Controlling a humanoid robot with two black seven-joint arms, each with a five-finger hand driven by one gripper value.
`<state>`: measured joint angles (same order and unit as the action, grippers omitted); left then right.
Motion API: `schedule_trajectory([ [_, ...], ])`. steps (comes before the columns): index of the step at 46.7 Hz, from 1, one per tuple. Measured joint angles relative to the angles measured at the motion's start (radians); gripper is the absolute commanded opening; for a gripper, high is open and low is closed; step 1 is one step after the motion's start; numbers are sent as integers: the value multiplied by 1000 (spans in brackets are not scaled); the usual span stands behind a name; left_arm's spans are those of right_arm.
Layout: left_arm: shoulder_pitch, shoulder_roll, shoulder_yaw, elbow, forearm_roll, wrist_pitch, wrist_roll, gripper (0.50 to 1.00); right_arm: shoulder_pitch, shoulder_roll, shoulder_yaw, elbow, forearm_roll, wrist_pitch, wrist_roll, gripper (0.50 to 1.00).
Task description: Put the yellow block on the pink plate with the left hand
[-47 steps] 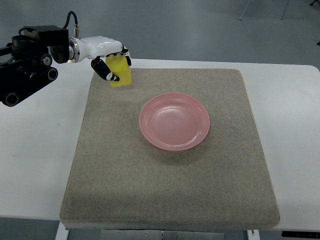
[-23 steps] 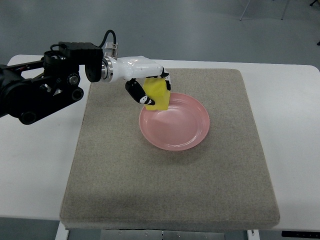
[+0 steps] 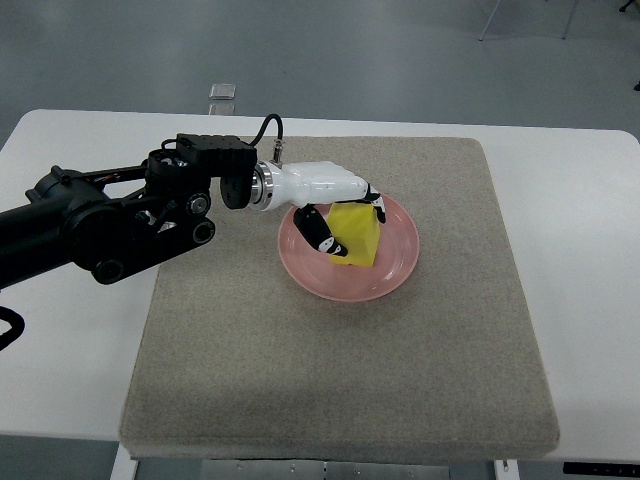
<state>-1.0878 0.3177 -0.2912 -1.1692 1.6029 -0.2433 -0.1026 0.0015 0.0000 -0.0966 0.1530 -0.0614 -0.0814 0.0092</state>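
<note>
My left hand (image 3: 345,222) reaches in from the left and is shut on the yellow block (image 3: 357,236). The block is over the middle of the pink plate (image 3: 400,262), low to its surface; I cannot tell if it touches. The plate lies on the grey mat (image 3: 340,350). White and black fingers (image 3: 320,232) wrap the block's left and top sides. The right hand is out of view.
The mat lies on a white table (image 3: 580,210). My black left forearm (image 3: 110,225) stretches over the mat's left edge. A small grey object (image 3: 224,91) lies on the floor beyond the table.
My left hand has carried the yellow block right and down, from the mat's far left corner to over the middle of the pink plate.
</note>
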Motion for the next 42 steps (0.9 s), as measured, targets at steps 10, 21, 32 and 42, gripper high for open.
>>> schedule_trajectory([
  [10,-7,10,-11,-9,-19,1,-1,994,0,0,0,0,0,0,0,924],
  [21,-12,65,-61,-1,-229,4,-2,994,0,0,0,0,0,0,0,924],
  [32,-15,128,-89,88,-752,-13,0,994,1,0,0,0,0,0,0,924],
  [42,-2,128,-89,236,-1165,-13,0,994,0,0,0,0,0,0,0,924],
])
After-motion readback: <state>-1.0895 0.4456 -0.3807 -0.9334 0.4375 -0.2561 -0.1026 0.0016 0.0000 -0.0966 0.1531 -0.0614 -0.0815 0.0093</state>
